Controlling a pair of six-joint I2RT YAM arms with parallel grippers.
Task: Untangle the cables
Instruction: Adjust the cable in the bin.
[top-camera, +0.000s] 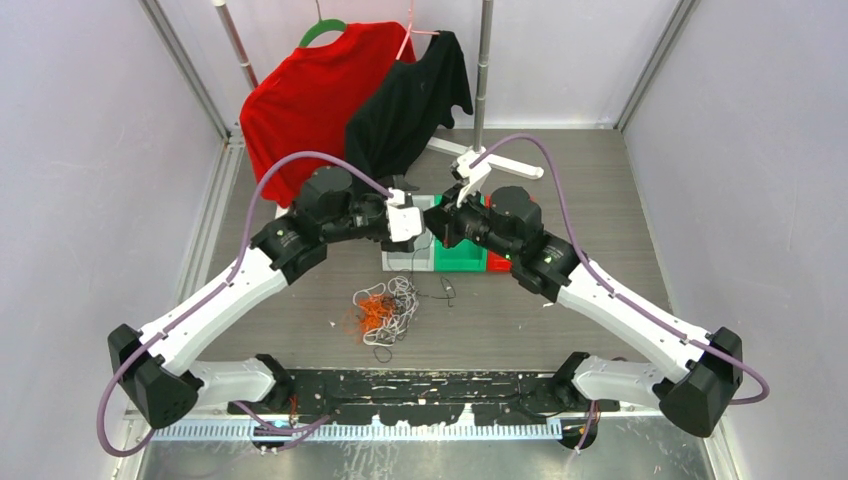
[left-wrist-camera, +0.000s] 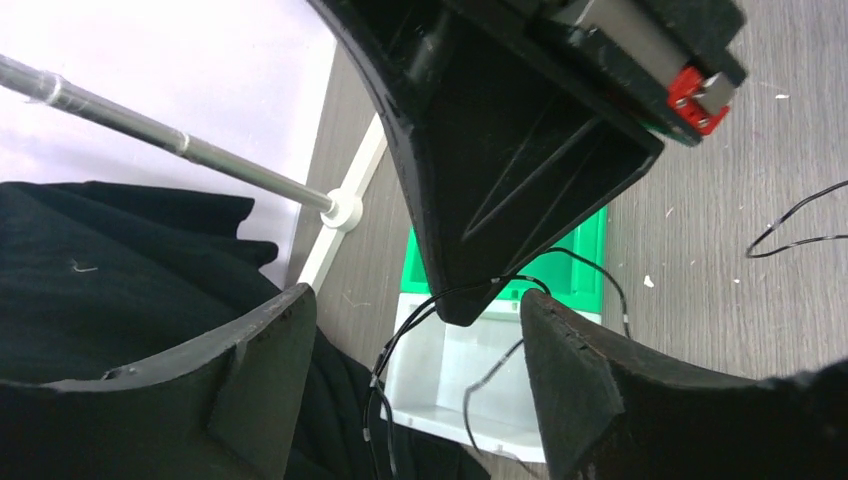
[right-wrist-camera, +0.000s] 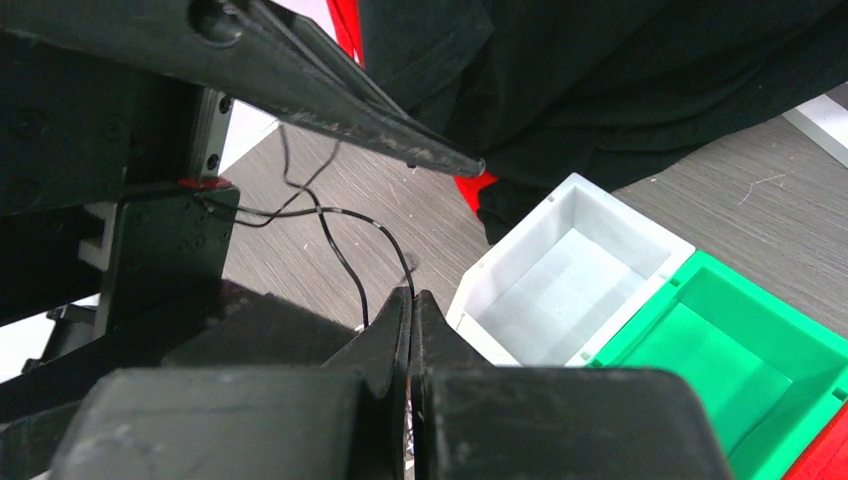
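Grey wood-grain bench (top-camera: 600, 330), boxed in by plain pale lilac-white walls on the left (top-camera: 90, 150), right (top-camera: 760, 150) and back (top-camera: 560, 50). Slanted aluminium frame posts at the back left (top-camera: 185, 65) and back right (top-camera: 655, 60) corners. At the rear, a red shirt (top-camera: 310, 100) on a green hanger (top-camera: 322, 30) and a black shirt (top-camera: 410, 110) on a pink hanger (top-camera: 408, 35), both draped down onto the surface. Just right of these, an upright metal pole (top-camera: 485, 70) on a white foot (top-camera: 447, 148). Brushed metal strip (top-camera: 400, 462) along the near edge. Even, soft, diffuse light throughout.
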